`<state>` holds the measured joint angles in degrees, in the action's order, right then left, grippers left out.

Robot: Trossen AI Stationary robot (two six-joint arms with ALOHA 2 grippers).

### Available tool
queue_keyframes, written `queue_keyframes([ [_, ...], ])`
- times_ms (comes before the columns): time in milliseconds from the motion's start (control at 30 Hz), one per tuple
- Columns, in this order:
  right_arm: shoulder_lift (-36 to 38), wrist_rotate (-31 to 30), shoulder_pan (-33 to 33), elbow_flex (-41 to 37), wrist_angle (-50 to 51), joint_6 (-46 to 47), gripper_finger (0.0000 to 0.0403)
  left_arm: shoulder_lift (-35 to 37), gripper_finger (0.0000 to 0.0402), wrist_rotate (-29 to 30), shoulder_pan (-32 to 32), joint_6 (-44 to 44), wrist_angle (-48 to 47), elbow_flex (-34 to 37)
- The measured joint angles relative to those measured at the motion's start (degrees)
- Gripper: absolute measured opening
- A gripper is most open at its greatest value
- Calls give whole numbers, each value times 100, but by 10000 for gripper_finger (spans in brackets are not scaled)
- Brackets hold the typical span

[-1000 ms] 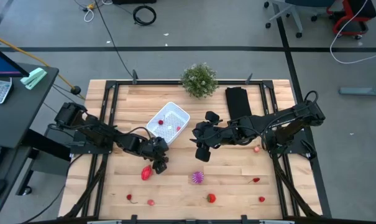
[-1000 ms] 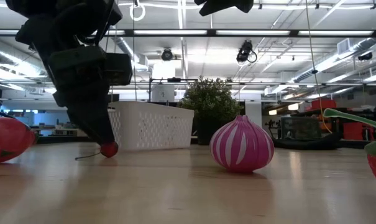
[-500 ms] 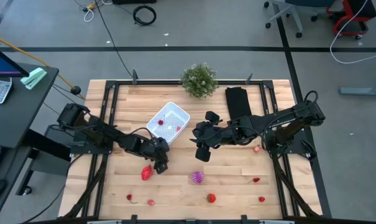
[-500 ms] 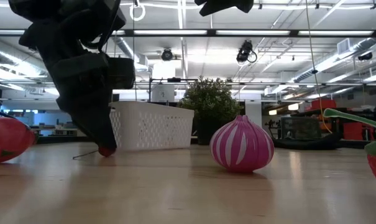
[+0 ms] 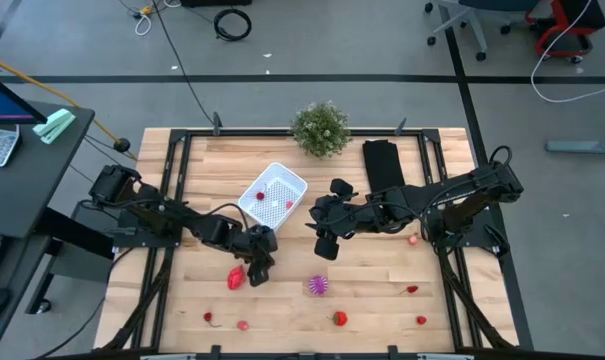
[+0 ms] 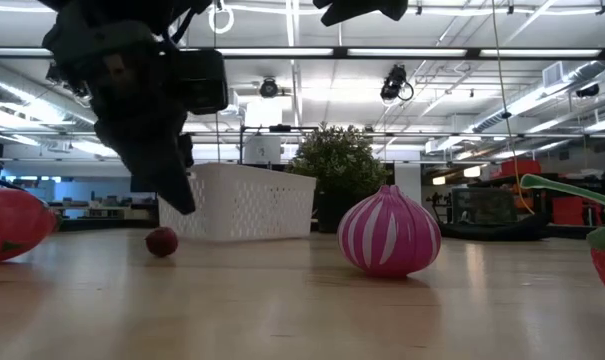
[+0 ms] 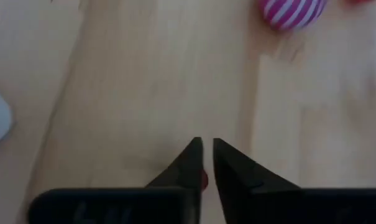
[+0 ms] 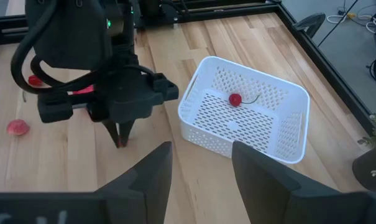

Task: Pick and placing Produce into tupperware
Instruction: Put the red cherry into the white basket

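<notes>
My left gripper (image 6: pixel 182 200) hangs just above a small red cherry (image 6: pixel 162 242), which sits on the table near the white tupperware (image 5: pixel 272 195). Its fingers are closed to a thin slit (image 7: pixel 205 142). Red shows low in that slit (image 7: pixel 203 179). The tupperware holds another cherry (image 8: pixel 235 99) and one small red bit. My right gripper (image 8: pixel 200 152) waits open above the table's middle, to the right of the tupperware. More produce lies toward the near edge: a striped pink onion (image 5: pixel 319 286), a red piece (image 5: pixel 237 277) and a strawberry (image 5: pixel 339 318). My left gripper points steeply down with its fingertips (image 8: pixel 120 138) a little above the cherry, which rests on the table. I cannot tell whether the fingers touch it or have its stem; the fingers themselves hide that spot.
A potted plant (image 5: pixel 320 128) and a black folded cloth (image 5: pixel 384 165) stand at the far edge. Small red pieces lie along the near edge (image 5: pixel 209 318) (image 5: pixel 420 320) and at the right (image 5: pixel 413 239). Black rails frame the table on both sides.
My left gripper has closed from about half open to a thin slit, then risen a little and rolled slightly. The cherry has stayed on the table and shifted a little sideways from under the fingertips; its stem no longer shows.
</notes>
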<state>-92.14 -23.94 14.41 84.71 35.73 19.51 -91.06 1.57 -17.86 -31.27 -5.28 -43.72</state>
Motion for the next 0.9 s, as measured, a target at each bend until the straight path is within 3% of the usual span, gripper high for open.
queue_keyframes([
  [267, 0, -2, 0, 0, 0, 0, 176, 2, 143, 29, -328, 1422, -452, 0],
  [467, 0, 0, -2, 0, 0, 0, 176, 2, 197, 686, -422, 1504, -452, 0],
  [667, 0, 0, -2, 0, 0, 0, 176, -7, 212, 781, -416, 1497, -442, 0],
  [900, 0, -2, -2, 0, 0, 0, 176, -158, 199, 784, -455, 1205, -311, -13],
])
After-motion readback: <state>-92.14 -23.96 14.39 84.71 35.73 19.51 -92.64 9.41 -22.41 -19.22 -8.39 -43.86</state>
